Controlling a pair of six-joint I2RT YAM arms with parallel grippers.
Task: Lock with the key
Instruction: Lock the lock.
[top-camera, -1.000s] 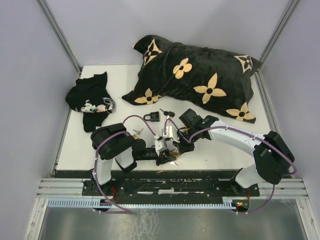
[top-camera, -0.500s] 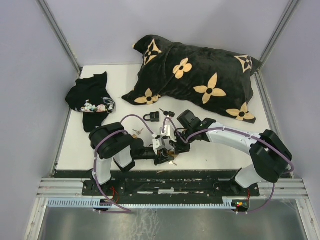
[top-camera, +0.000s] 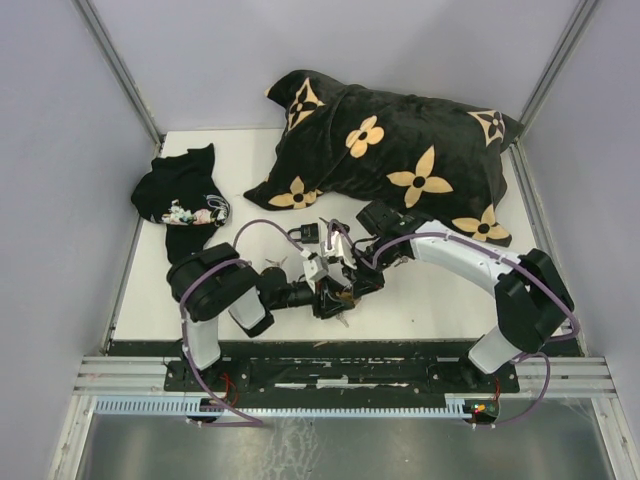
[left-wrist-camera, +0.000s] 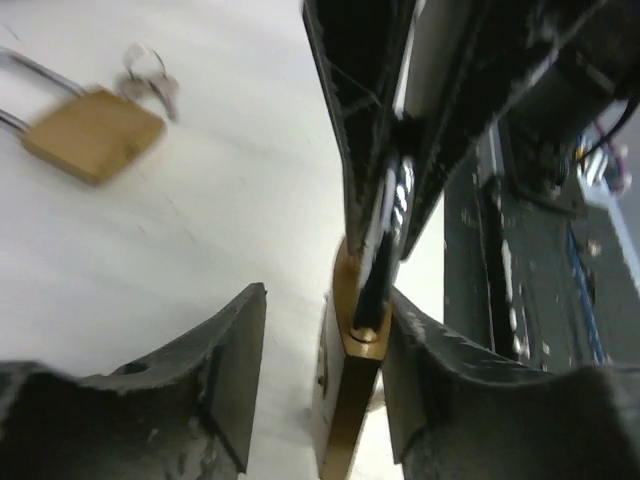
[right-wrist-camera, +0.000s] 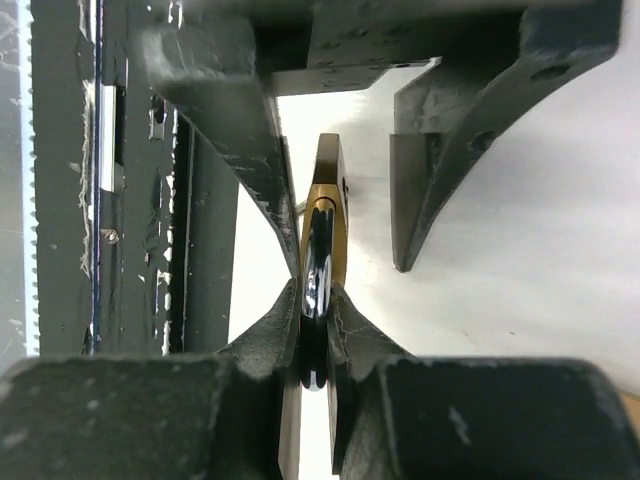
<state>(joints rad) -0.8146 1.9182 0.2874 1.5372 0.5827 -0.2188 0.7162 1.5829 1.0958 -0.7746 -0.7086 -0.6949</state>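
Observation:
A brass padlock (left-wrist-camera: 345, 400) stands on edge between the fingers of my left gripper (left-wrist-camera: 325, 300). That gripper is open: the lock leans on one finger (left-wrist-camera: 420, 350) and the other finger (left-wrist-camera: 235, 340) stands clear of it. My right gripper (right-wrist-camera: 315, 290) is shut on the lock's dark shiny shackle (right-wrist-camera: 318, 262), above the brass body (right-wrist-camera: 330, 190). In the top view both grippers meet at the table's front centre (top-camera: 338, 288). A small pale metal piece (top-camera: 343, 319) pokes out below them. I cannot tell whether it is the key.
A second brass padlock (left-wrist-camera: 93, 135) with small keys (left-wrist-camera: 150, 85) lies on the white table to the left. A black padlock (top-camera: 303, 234) with keys (top-camera: 335, 225) sits behind the grippers. A black flowered pillow (top-camera: 400, 150) fills the back, a black garment (top-camera: 180, 200) the left.
My left gripper's jaws have widened, and one finger has come off the padlock's body. Both grippers and the lock have shifted slightly away from the front edge.

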